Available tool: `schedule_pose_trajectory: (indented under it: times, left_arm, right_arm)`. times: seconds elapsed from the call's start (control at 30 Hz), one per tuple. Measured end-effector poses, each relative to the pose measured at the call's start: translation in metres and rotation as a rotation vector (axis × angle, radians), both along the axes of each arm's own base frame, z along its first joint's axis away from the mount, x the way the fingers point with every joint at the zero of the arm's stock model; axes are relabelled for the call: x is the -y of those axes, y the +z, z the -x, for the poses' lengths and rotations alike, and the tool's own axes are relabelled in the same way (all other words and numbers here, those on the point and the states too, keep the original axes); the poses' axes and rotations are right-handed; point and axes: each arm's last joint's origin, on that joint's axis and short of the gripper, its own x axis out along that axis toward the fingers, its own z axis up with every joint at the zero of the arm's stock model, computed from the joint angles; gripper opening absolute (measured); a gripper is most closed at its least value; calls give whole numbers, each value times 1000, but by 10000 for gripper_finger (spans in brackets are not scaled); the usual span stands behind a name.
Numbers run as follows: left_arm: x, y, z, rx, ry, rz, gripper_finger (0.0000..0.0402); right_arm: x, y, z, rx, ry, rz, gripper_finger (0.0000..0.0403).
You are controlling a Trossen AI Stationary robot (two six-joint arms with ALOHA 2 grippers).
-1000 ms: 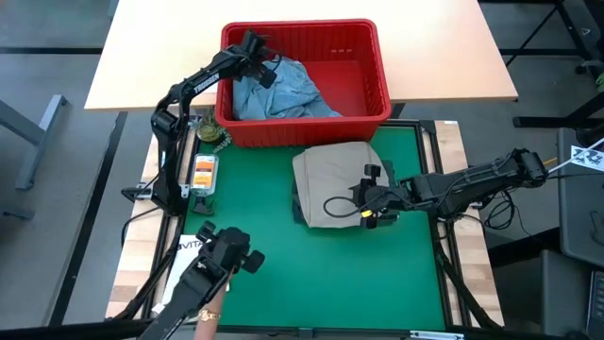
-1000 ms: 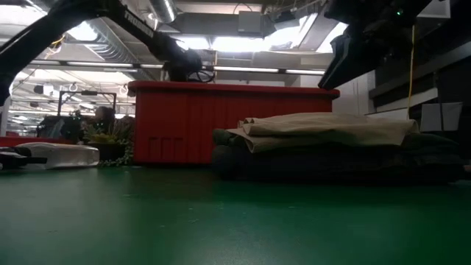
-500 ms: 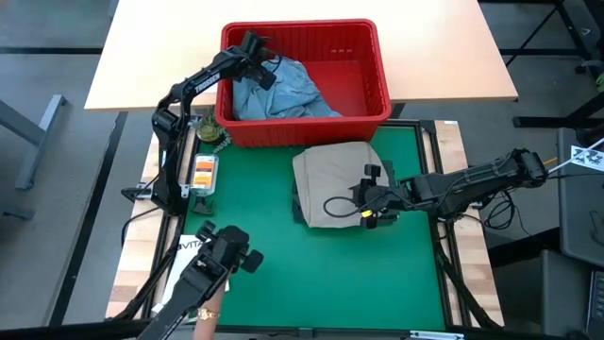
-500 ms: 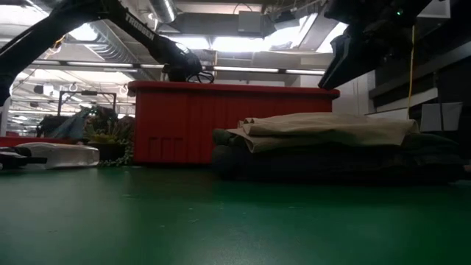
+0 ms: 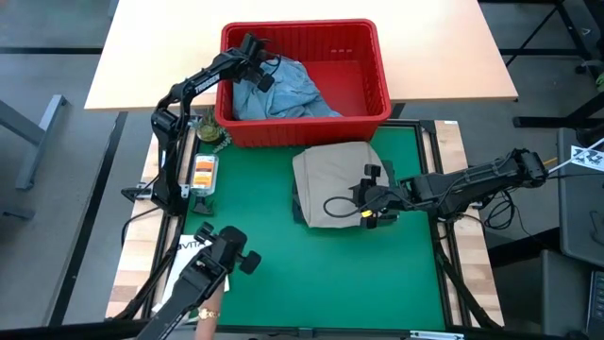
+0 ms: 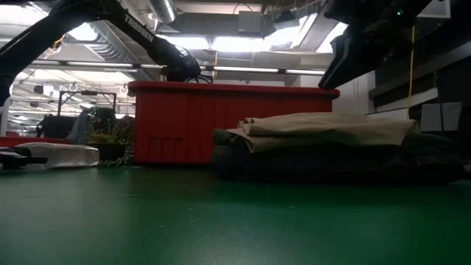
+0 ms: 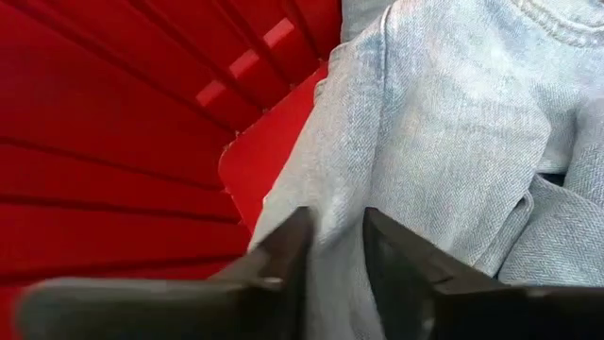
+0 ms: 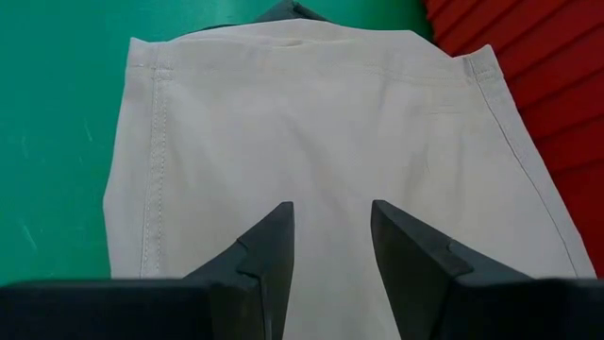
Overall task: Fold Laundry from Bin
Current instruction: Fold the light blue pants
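The light blue denim jeans (image 5: pixel 283 94) lie crumpled in the red bin (image 5: pixel 302 26) at the table's far side. My left gripper (image 5: pixel 257 59) reaches into the bin's far left corner and is shut on the denim (image 7: pixel 444 123). The folded khaki-tan garment (image 5: pixel 330 175) lies on top of dark folded garments (image 6: pixel 331 162) on the green mat (image 5: pixel 311 274). My right gripper (image 5: pixel 364 203) hangs over the khaki garment's right part, clear above it in the low view (image 6: pixel 346 59). Its fingers (image 8: pixel 332 236) stand a little apart and are empty. My left gripper has a ridge of the jeans' cloth (image 7: pixel 337 203) pinched between its two fingers, at the jeans' left side beside the bin's left wall (image 7: pixel 142 123). The fingers come slanting down from the table's left. One layer or several, I cannot tell. The jeans lie slack in the bin.
An orange-and-white packet (image 5: pixel 203 170) lies on the mat's far left edge, with a small plant beyond it by the bin. A white paper bag (image 5: pixel 184 247) lies at the near left, next to a dark device (image 5: pixel 222 260) and a person's hand (image 5: pixel 208 316). Bare mat shows at the near side.
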Motion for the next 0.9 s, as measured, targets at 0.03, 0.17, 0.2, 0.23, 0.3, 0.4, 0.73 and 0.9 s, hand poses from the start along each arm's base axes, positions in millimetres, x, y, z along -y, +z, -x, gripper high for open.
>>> schedule_pose_trajectory:
  times: [0.03, 0.17, 0.2, 0.23, 0.3, 0.4, 0.73, 0.9]
  left_arm:
    - [0, 0, 0, 1, 3, 0, 79]
    - [2, 1, -4, 16, 3, -2, 12]
    - [2, 1, -5, 26, 0, 5, 11]
    - [3, 3, -6, 26, -1, 7, 11]
    - [4, 9, -9, 37, -13, 3, 9]
    - [7, 29, -16, 72, -38, -14, 6]
    - [36, 129, -38, 255, -153, -131, 3]
    - [61, 159, -43, 353, -249, -171, 2]
  right_arm:
    - [0, 0, 0, 0, 0, 0, 143]
    - [0, 0, 0, 0, 0, 0, 143]
    - [0, 0, 0, 0, 0, 0, 143]
    - [0, 0, 0, 0, 0, 1, 143]
    - [0, 0, 0, 1, -5, 7, 143]
    - [1, 0, 0, -3, -3, 42, 143]
    - [4, 2, 1, 4, -63, 152, 143]
    - [7, 8, 0, 22, -129, 230, 143]
